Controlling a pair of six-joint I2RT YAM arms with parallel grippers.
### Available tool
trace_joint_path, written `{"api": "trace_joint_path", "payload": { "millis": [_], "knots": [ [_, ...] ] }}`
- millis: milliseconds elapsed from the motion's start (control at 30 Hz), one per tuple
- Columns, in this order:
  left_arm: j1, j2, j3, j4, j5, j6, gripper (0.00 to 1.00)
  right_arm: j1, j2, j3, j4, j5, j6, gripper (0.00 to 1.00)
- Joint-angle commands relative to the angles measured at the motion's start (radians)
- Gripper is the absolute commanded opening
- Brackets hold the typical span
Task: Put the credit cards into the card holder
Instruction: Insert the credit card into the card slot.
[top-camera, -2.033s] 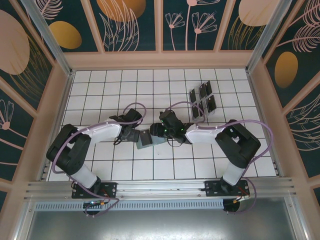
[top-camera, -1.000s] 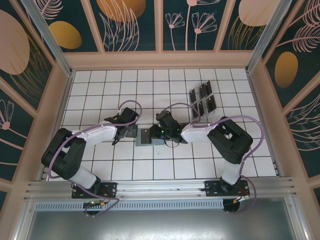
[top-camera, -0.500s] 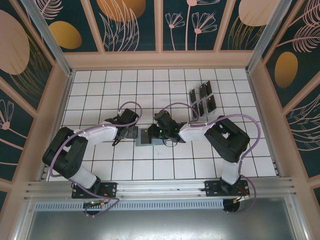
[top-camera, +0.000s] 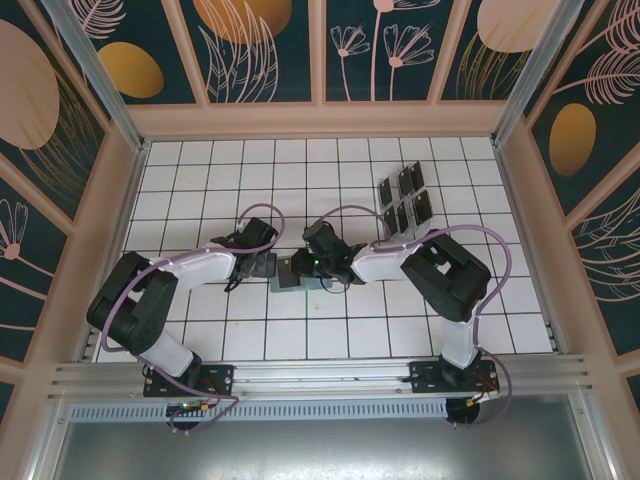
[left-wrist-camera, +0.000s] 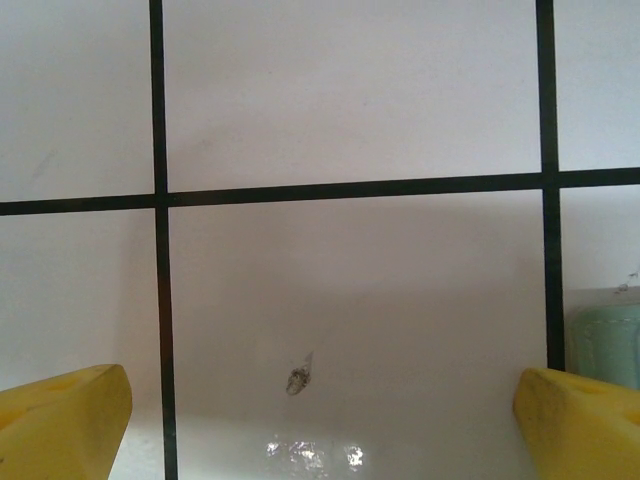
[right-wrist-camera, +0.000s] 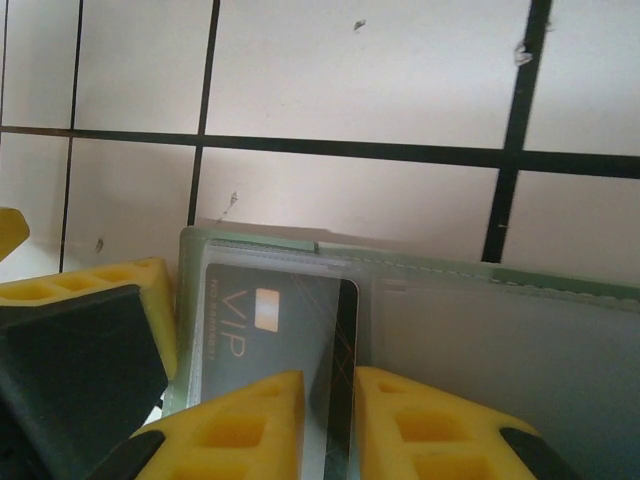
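The sage green card holder (right-wrist-camera: 500, 340) lies open on the white tiles, also seen from above (top-camera: 286, 280). A black VIP credit card (right-wrist-camera: 265, 320) sits in its left clear pocket, with a dark strip of the card's right edge outside the pocket. My right gripper (right-wrist-camera: 330, 388) (top-camera: 301, 267) rests over that card, its fingers nearly together and the flat card showing in the slit between them. My left gripper (left-wrist-camera: 320, 400) (top-camera: 262, 265) is open and low over the tiles, one yellow finger (right-wrist-camera: 100, 290) beside the holder's left edge (left-wrist-camera: 605, 340).
A clear plastic rack with several more black cards (top-camera: 405, 205) stands at the back right, behind the right arm. Low beige walls (top-camera: 320, 120) ring the tiled floor.
The right gripper has slid left over the holder, and the card has gone further into the pocket. The holder turned from tilted to square. The left gripper stayed by its left edge.
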Motion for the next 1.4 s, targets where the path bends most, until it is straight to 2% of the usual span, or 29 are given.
{"api": "trace_joint_path", "payload": {
  "millis": [0, 233, 400, 600, 1367],
  "knots": [
    [0.002, 0.023, -0.013, 0.025, 0.025, -0.017, 0.99, 0.016, 0.024, 0.036, 0.002, -0.013, 0.016, 0.20],
    [0.001, 0.006, -0.012, 0.018, 0.025, -0.018, 0.98, 0.026, -0.003, 0.026, 0.013, -0.024, 0.033, 0.20],
    [0.001, -0.039, 0.006, -0.013, -0.003, -0.019, 0.99, 0.025, -0.071, -0.006, 0.008, 0.001, 0.038, 0.28],
    [0.002, -0.071, 0.014, -0.051, -0.017, -0.019, 0.98, 0.027, -0.111, -0.042, 0.007, 0.006, 0.047, 0.29],
    [0.000, -0.049, -0.021, -0.064, -0.012, -0.028, 0.98, 0.063, -0.057, -0.071, 0.042, -0.011, 0.086, 0.27]
  ]
}}
